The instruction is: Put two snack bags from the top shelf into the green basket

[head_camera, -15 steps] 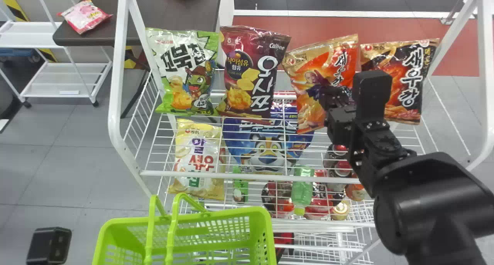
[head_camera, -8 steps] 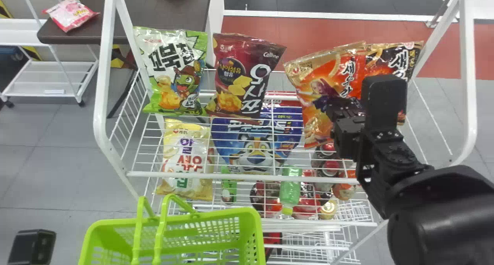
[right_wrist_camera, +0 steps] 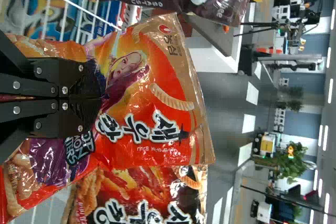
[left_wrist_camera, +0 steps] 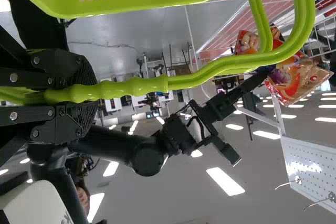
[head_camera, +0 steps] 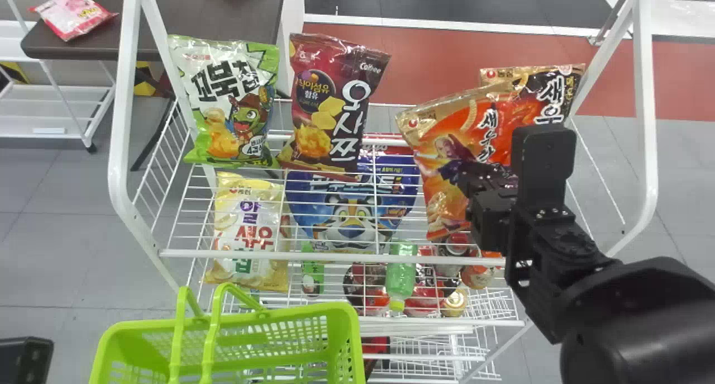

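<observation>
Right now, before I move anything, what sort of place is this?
Probably a mock-up shop for robot trials: snack bags on a white wire rack, a green basket, a perforated hook panel.

"Is the right pincer (head_camera: 463, 175) all black?"

"Black — with round silver screws (right_wrist_camera: 16, 85). Just behind it, a round-cornered plate (head_camera: 543, 155)."

"And farther behind it?"

"A round bolted joint (head_camera: 572, 242), then a fat black cylinder (head_camera: 642, 317) — smooth, faintly shiny."
</observation>
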Motion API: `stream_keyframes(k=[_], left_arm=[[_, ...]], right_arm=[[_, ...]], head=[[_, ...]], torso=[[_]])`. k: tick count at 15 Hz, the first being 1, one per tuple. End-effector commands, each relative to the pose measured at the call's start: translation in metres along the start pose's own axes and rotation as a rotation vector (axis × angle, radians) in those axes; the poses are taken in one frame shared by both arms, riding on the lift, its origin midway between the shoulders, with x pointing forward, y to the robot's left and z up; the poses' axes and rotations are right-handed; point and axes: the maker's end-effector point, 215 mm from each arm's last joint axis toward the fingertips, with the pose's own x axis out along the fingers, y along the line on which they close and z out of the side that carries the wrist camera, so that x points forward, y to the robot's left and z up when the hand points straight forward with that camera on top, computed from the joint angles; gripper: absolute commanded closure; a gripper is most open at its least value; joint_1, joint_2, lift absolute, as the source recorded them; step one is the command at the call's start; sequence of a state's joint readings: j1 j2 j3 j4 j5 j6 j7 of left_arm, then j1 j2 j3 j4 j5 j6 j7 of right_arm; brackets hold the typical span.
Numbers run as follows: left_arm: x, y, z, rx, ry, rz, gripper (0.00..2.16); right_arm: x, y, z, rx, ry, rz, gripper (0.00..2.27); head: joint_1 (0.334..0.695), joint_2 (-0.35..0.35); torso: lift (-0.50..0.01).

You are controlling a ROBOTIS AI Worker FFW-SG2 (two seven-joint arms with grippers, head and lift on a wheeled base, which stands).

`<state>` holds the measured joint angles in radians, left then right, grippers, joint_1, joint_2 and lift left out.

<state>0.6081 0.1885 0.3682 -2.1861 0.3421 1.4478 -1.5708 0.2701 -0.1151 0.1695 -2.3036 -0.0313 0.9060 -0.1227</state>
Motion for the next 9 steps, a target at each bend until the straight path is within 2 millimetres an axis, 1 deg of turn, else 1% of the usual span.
stream_keyframes(k=[1, 3, 6, 9], left_arm=[[0.000, 0.000, 0.001, 0.007, 0.000, 0.000, 2.15], [-0.001, 0.002, 0.001, 0.003, -0.004, 0.001, 2.15], [-0.001, 0.002, 0.001, 0.006, -0.004, -0.001, 2.15], [-0.002, 0.003, 0.001, 0.004, -0.006, -0.002, 2.15]], right_arm=[[-0.018, 0.010, -0.005, -0.014, 0.047, 0.024, 2.25], [-0.036, 0.022, -0.016, -0.031, 0.103, 0.054, 2.25], [-0.055, 0.045, -0.034, -0.063, 0.173, 0.105, 2.25], [-0.075, 0.083, -0.047, -0.081, 0.222, 0.201, 2.25]], head=[[0.695, -0.052], [0.695, -0.039], [0.695, -0.012], [0.695, 0.027]], torso=[[-0.001], [-0.001], [-0.001], [-0.001]])
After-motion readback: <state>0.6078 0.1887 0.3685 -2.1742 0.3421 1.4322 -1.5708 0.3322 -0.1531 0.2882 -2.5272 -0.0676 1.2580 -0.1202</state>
